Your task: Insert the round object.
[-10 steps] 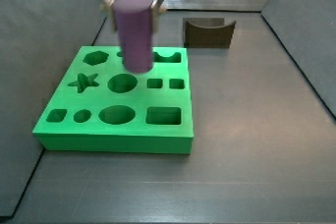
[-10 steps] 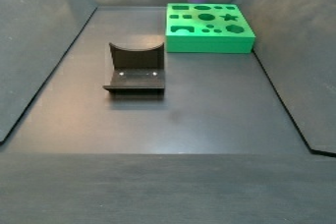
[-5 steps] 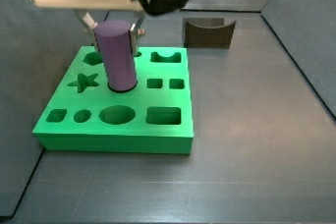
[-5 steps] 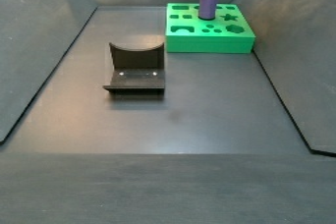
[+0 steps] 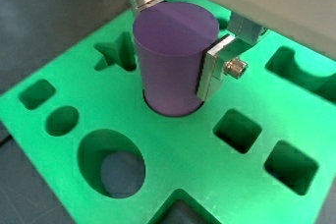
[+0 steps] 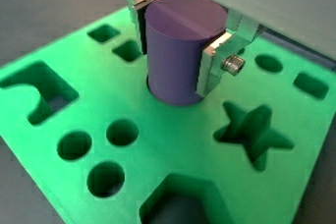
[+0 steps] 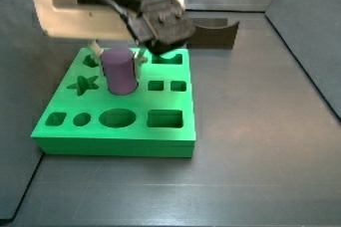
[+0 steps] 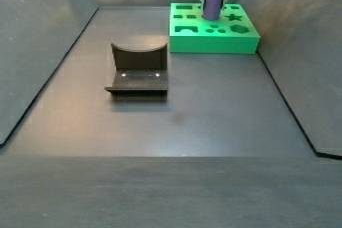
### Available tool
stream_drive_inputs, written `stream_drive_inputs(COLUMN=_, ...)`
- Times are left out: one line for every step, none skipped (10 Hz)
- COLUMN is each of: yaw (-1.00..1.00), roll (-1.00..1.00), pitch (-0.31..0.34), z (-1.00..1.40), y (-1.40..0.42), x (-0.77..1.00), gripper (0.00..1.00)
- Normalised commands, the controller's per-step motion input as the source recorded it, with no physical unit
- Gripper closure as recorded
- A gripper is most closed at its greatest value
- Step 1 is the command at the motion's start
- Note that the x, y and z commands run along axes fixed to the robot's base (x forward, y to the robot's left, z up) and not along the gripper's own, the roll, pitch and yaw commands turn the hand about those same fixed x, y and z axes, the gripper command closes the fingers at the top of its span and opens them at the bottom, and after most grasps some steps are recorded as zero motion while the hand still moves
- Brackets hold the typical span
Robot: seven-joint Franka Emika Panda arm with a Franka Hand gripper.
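In both wrist views the gripper (image 5: 178, 33) clamps the round object (image 5: 175, 59) between its fingers (image 5: 218, 63), jaws closed on its sides. The round object stands upright, its lower end seated in a round hole of the green board (image 7: 118, 112).

Purple round object (image 5: 175, 56), upright, seated in green board's round hole; pincer (image 5: 180, 33) flanking

Matte purple round object (image 5: 175, 59); silvery metal tool (image 5: 178, 31) fingers (image 5: 217, 59).
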Motion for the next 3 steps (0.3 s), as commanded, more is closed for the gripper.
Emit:
stream_drive_inputs(yaw=-0.03, roll=-0.03, pitch=0.000, z=-0.31, y=0.00, x=0.00, gripper=1.00)
stream_drive_inputs(yaw=0.00, roll=-0.12, pitch=0.000, z=0.00, y=0.11, x=0.00, gripper=1.00)
stream_drive_inputs(yaw=0.00, roll=0.00, pitch=0.000, z=0.00, y=0.00, x=0.00, gripper=1.00)
